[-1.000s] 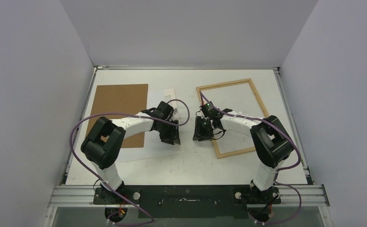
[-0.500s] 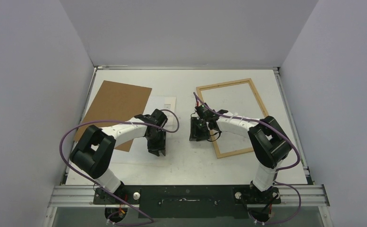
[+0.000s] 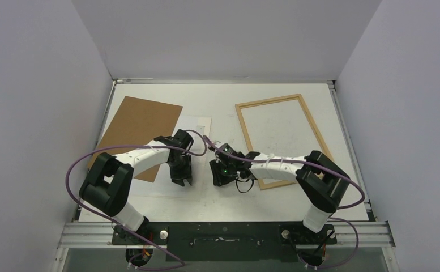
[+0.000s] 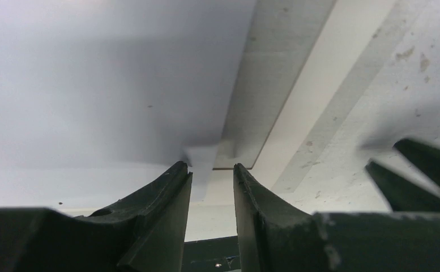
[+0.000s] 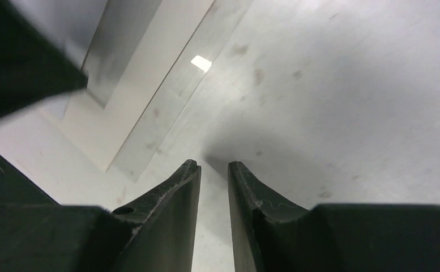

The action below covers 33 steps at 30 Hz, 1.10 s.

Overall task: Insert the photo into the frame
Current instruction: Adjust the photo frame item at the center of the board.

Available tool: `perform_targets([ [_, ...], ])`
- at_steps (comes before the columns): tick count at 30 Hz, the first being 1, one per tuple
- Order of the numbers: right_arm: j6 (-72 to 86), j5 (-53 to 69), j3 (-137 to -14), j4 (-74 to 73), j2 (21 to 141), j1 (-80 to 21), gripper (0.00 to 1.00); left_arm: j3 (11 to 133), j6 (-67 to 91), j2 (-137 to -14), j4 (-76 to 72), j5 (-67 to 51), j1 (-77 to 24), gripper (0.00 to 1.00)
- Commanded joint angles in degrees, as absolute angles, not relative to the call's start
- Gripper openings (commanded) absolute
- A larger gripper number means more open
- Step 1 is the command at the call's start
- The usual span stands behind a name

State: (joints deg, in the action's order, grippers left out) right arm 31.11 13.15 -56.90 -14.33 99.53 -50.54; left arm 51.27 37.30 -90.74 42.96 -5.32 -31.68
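A: First entry, left hand?
B: Left hand (image 4: pixel 210 168): narrow gap, the photo (image 4: pixel 104 79) lying flat beneath the tips, not visibly clamped. It has drawn back toward its base.
A: Right hand?
B: Right hand (image 5: pixel 213 164): narrow, empty, over bare table (image 5: pixel 319 85). It has come off the frame (image 3: pixel 268 101) and is now just beside the left hand.
A: Farther out?
B: Backing panel (image 3: pixel 135 127), beyond the left hand: swung askew. Frame, beyond the right hand: unmoved, nothing in it. Judgement: lifting the photo is the step in hand; insertion not begun.
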Motion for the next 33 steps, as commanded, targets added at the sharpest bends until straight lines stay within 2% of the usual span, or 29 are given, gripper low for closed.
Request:
perform_targets([
  [1,22.33,5.68,-50.91,-5.90,92.87,-56.40,0.27,49.84,38.54,-87.58,39.50,-8.58,-27.85,0.32],
  [9,16.80,-4.05,-52.41,-4.62,95.14,-65.88,0.43,49.09,38.05,-84.28,39.59,-12.05,-22.68,0.33],
  [14,20.75,-7.47,-55.44,-4.87,98.52,-67.51,0.48,46.15,40.08,-80.03,41.14,-13.31,-17.17,0.33],
  [26,18.83,-12.00,-60.19,-16.41,105.90,-69.93,0.50,44.52,40.67,-75.06,41.39,-15.58,-13.41,0.37],
  [33,16.41,-11.41,-56.14,-24.33,104.30,-69.99,0.49,44.11,42.27,-73.42,46.23,-13.46,-10.54,0.39],
])
